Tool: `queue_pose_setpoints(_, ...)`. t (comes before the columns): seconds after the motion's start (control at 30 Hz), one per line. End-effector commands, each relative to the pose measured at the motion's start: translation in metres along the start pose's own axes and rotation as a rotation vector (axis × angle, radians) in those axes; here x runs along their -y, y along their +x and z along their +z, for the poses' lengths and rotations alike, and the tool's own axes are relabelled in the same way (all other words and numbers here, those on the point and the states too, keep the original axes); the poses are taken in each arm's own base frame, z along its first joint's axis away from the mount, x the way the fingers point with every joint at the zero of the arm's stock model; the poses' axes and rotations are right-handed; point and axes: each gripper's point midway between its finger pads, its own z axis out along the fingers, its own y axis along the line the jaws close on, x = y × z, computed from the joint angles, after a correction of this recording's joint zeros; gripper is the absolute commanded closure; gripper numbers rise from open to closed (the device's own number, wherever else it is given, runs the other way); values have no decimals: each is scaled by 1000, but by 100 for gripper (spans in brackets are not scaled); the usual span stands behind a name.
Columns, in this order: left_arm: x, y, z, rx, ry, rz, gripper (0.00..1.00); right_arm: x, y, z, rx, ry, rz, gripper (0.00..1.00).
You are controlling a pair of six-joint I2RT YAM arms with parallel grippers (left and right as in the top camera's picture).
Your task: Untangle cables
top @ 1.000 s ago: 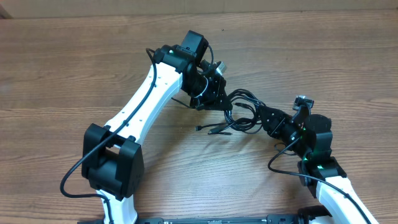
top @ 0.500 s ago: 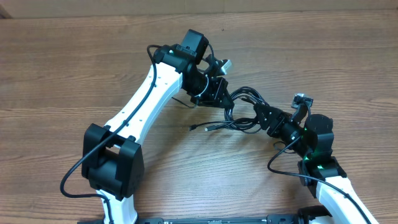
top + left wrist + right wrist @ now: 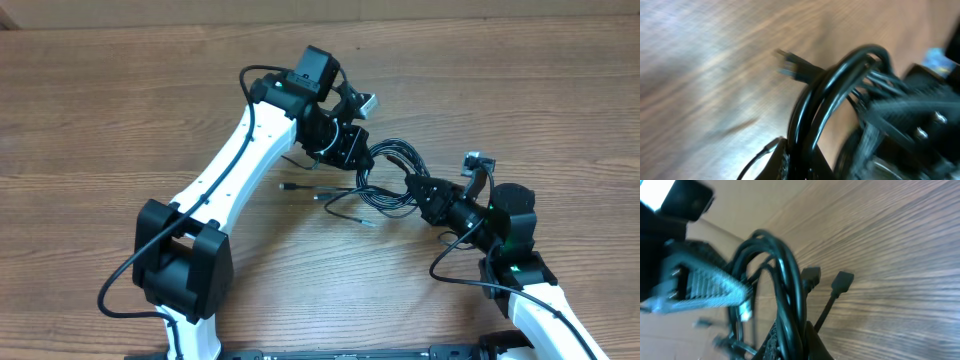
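- Item: right gripper (image 3: pixel 422 192), nearest your side of the table (image 3: pixel 120 110). Its jaws are pressed together on the near end of the cables (image 3: pixel 392 172). In the right wrist view the black cords curve down into the grip.
- Item: cables, a bundle of thin black cords held between the two grippers, lifted off the wood. Several loops lie packed side by side, arching together in both wrist views. You cannot tell how many separate cords there are.
- Long axis: the bundle runs diagonally in the overhead view, from the right gripper on the near right up to the left gripper, which is farther away and further left.
- Item: plug ends (image 3: pixel 286 186), on thin tails that leave the bundle and stick out above the table. They point toward the robot's left, roughly along the bundle's axis, and are spaced apart from one another.
- Item: left gripper (image 3: pixel 352 158), the farthest. It is clamped on the far end of the bundle, with the cords disappearing between its fingers in the blurred left wrist view.
- Status, as a judgement: partly done. A few tails are free, but the main loops are not yet separated. You have yet to pull the coils apart and lay each cord out singly.
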Motion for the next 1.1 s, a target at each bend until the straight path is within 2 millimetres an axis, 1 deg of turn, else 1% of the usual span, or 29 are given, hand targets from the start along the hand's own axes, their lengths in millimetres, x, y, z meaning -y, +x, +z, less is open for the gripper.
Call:
queue_pose_setpoints(0.0, -58, -27, -21, 138, -318, -151, 96, -18, 11, -1, -89, -85, -6, 96)
queue_pose_setpoints(0.03, -70, -33, -27, 179, -366, -216, 96, -15, 17, -2, -113, -76, 12, 96)
queue_pose_setpoints(0.13, -91, -44, -41, 276, -428, -369, 96, -6, 28, -3, -156, -39, 55, 96)
queue_pose_setpoints(0.17, -96, -49, -46, 310, -431, -413, 96, -3, 32, -3, -170, -27, 68, 96)
queue_pose_setpoints(0.27, -104, -59, -55, 371, -418, -464, 92, 1, 37, -4, -189, -11, 86, 96)
queue_pose_setpoints(0.33, -108, -67, -60, 409, -411, -471, 91, 2, 39, -4, -197, -4, 94, 96)
queue_pose_setpoints(0.43, -112, -74, -66, 438, -407, -468, 92, 5, 44, -5, -215, 11, 112, 96)
queue_pose_setpoints(0.5, -113, -74, -67, 442, -408, -470, 94, 9, 49, -6, -231, 25, 128, 96)
queue_pose_setpoints(0.6, -114, -74, -67, 442, -408, -468, 95, 18, 56, -8, -248, 77, 157, 95)
queue_pose_setpoints(0.67, -114, -74, -67, 440, -408, -468, 94, 24, 58, -9, -248, 108, 167, 95)
queue_pose_setpoints(0.73, -113, -72, -66, 430, -405, -471, 91, 25, 57, -9, -246, 114, 167, 95)
queue_pose_setpoints(0.8, -109, -67, -62, 403, -383, -476, 82, 26, 56, -9, -237, 119, 168, 95)
queue_pose_setpoints(0.83, -104, -64, -58, 380, -354, -479, 73, 27, 54, -9, -228, 126, 172, 95)
queue_pose_setpoints(0.93, -86, -54, -48, 306, -251, -491, 30, 34, 46, -8, -179, 168, 224, 96)
queue_pose_setpoints(1.03, -69, -42, -41, 230, -160, -510, 4, 43, 34, -7, -101, 224, 318, 96)
queue_pose_setpoints(1.07, -62, -37, -39, 201, -122, -519, 0, 44, 30, -7, -75, 236, 353, 96)
